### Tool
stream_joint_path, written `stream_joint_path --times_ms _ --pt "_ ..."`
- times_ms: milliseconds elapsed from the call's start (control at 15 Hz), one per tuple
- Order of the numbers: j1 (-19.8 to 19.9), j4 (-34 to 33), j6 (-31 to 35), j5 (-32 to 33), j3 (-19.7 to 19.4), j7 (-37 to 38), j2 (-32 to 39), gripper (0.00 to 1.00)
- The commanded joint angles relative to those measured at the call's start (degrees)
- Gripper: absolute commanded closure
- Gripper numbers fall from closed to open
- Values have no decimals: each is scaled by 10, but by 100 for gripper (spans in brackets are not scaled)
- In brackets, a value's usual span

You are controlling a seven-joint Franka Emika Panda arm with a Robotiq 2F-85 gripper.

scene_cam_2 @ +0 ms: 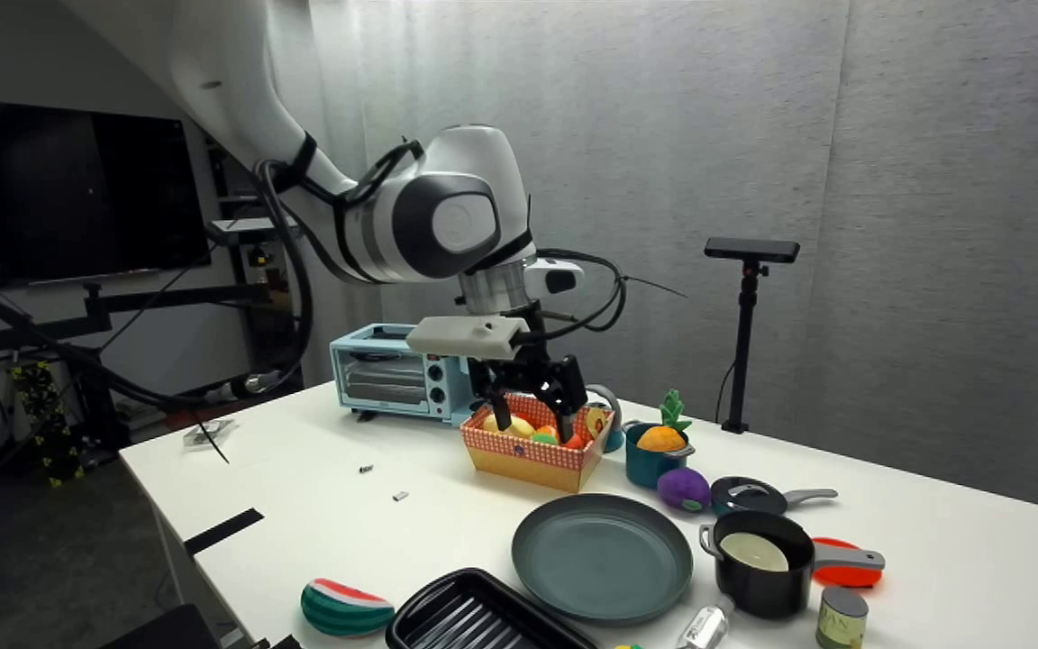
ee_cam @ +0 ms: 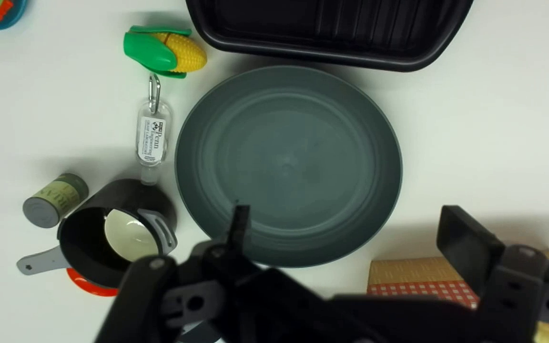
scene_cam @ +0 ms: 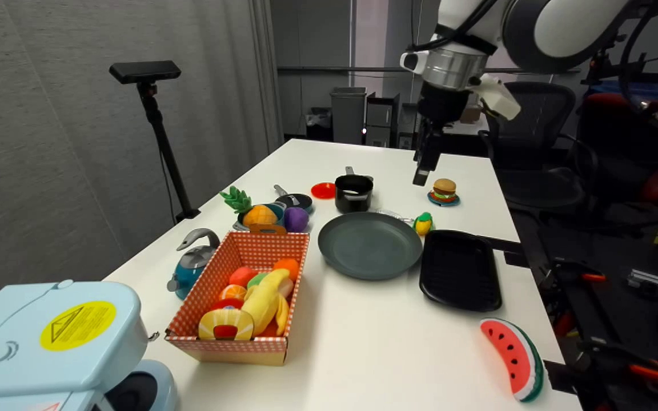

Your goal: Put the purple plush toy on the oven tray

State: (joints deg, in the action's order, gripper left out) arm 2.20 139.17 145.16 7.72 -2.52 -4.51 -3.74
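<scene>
The purple plush toy [scene_cam: 296,220] lies on the white table beside the teal pot with the pineapple; it also shows in an exterior view [scene_cam_2: 684,489]. It is out of view in the wrist view. The black oven tray [scene_cam: 459,271] lies flat near the table edge, beside the round plate; it is partly cut off in an exterior view [scene_cam_2: 483,622] and in the wrist view [ee_cam: 274,28]. My gripper [scene_cam_2: 533,427] is open and holds nothing, raised above the table. In the wrist view its fingers [ee_cam: 346,209] stand wide apart, over the plate's edge and the basket's corner.
The round dark grey plate [scene_cam: 370,245] lies between toy and tray. A checked basket of toy food [scene_cam_2: 528,464], a black pot [scene_cam: 353,194], a lidded pan [scene_cam_2: 749,494], toy corn [ee_cam: 169,50], a watermelon slice [scene_cam: 513,357] and a burger [scene_cam: 444,191] stand around.
</scene>
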Motion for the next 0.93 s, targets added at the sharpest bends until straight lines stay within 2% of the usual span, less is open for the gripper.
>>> stream_joint_path --times_ms 0,333,867 --pt "3 -96 12 -2 -1 55 117 0" --pt "-3 -215 -6 -7 -14 106 232 0" --pt "-5 -395 -40 -20 -35 157 367 0"
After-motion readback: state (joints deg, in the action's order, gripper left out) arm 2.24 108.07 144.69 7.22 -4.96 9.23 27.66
